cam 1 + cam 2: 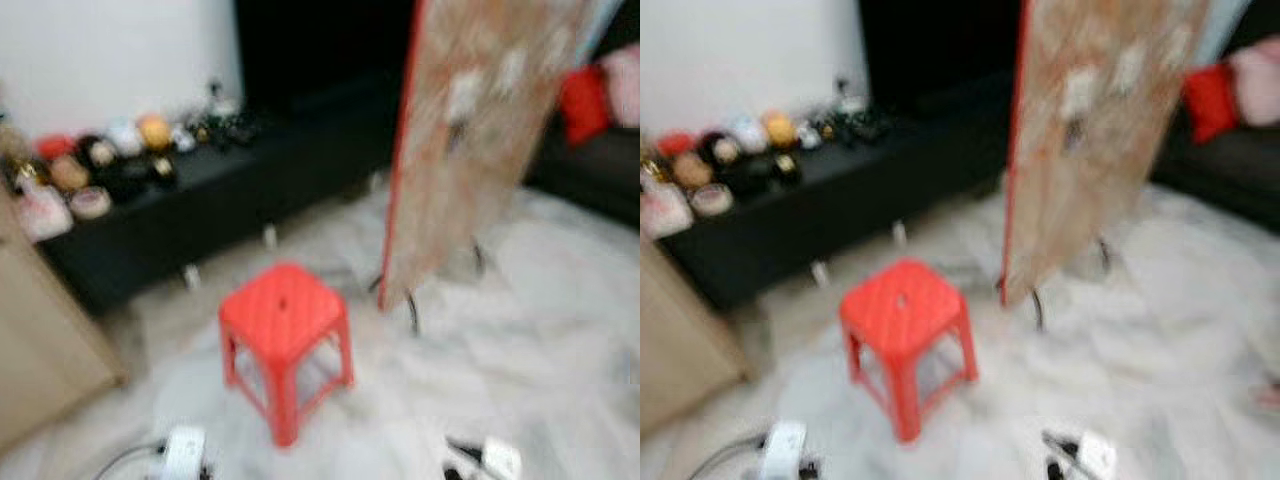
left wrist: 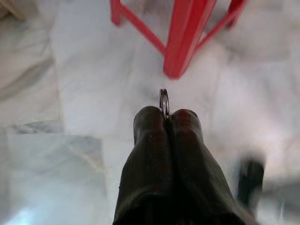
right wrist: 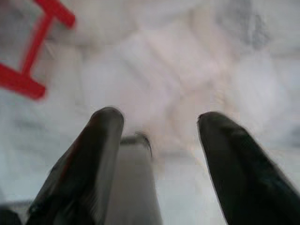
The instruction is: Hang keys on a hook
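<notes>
Left end effector (image 2: 165,115) clenched on key ring (image 2: 164,101), carried low for transport; right end effector (image 3: 159,124) spread, empty; board (image 1: 480,130) ahead beyond stool (image 1: 283,325).

Both head views are smeared by motion blur under soft, even indoor light; the red stool (image 1: 284,330) and the pale marble floor (image 1: 520,360) are rendered without sharp edges. In the wrist views the floor is washed out, while the left pincer (image 2: 165,113) is seen comparatively sharp.
</notes>
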{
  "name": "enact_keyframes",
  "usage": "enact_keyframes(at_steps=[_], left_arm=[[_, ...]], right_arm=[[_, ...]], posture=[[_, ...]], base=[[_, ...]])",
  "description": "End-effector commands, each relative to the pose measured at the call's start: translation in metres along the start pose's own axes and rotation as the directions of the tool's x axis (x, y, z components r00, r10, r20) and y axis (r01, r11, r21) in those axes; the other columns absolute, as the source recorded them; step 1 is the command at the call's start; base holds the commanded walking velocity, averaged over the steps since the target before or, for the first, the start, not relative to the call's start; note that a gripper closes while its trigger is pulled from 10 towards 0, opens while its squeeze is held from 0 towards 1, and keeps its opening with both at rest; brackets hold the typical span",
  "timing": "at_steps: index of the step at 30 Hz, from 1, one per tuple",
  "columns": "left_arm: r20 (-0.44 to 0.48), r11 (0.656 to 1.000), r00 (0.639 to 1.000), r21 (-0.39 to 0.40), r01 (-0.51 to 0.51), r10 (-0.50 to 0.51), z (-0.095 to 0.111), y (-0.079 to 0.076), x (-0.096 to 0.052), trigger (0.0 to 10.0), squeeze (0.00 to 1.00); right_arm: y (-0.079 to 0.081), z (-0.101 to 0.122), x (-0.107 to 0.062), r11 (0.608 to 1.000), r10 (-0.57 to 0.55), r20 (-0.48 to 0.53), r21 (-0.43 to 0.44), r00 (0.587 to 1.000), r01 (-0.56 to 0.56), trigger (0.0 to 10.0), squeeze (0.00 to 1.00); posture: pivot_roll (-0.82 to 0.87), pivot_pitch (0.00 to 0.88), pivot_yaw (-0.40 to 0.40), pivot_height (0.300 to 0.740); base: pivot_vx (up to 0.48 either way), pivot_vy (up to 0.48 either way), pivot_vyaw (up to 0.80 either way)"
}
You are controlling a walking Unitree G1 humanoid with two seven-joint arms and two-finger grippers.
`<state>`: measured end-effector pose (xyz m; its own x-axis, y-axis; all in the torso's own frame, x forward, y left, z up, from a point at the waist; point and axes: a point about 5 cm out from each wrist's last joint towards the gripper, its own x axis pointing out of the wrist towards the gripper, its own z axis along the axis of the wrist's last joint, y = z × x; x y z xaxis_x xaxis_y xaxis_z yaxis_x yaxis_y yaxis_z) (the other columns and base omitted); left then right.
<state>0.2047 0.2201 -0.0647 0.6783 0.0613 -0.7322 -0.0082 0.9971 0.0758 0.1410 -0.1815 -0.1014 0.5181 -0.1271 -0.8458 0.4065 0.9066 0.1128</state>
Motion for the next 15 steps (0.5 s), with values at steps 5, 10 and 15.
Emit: enact_keyframes(at_steps=[5, 10, 15], left_arm=[[-0.045, 1.000, 0.999, 0.022, -0.011, 0.012, -0.0131, 0.0026, -0.0033, 10.0, 0.00], [-0.042, 0.999, 0.999, 0.029, -0.014, 0.015, -0.0122, 0.0027, -0.0031, 10.0, 0.00], [-0.037, 0.999, 0.999, 0.031, -0.011, 0.012, -0.0111, 0.0011, -0.0026, 10.0, 0.00]], right_arm=[[0.0089, 0.0221, 0.0041, 1.000, 0.022, 0.063, -0.006, 0.998, -0.022, 10.0, 0.00], [0.0077, 0.0208, 0.0039, 1.000, 0.019, 0.059, -0.005, 0.998, -0.019, 10.0, 0.00], [0.0066, 0.0206, 0.0038, 1.000, 0.018, 0.059, -0.006, 0.998, -0.017, 10.0, 0.00]], posture=[[0.01, 0.000, -0.050, 0.740], [0.01, 0.000, -0.050, 0.740], [0.01, 0.000, -0.052, 0.740]], base=[[0.000, 0.000, 0.00], [0.000, 0.000, 0.00], [0.000, -0.048, 0.00]])
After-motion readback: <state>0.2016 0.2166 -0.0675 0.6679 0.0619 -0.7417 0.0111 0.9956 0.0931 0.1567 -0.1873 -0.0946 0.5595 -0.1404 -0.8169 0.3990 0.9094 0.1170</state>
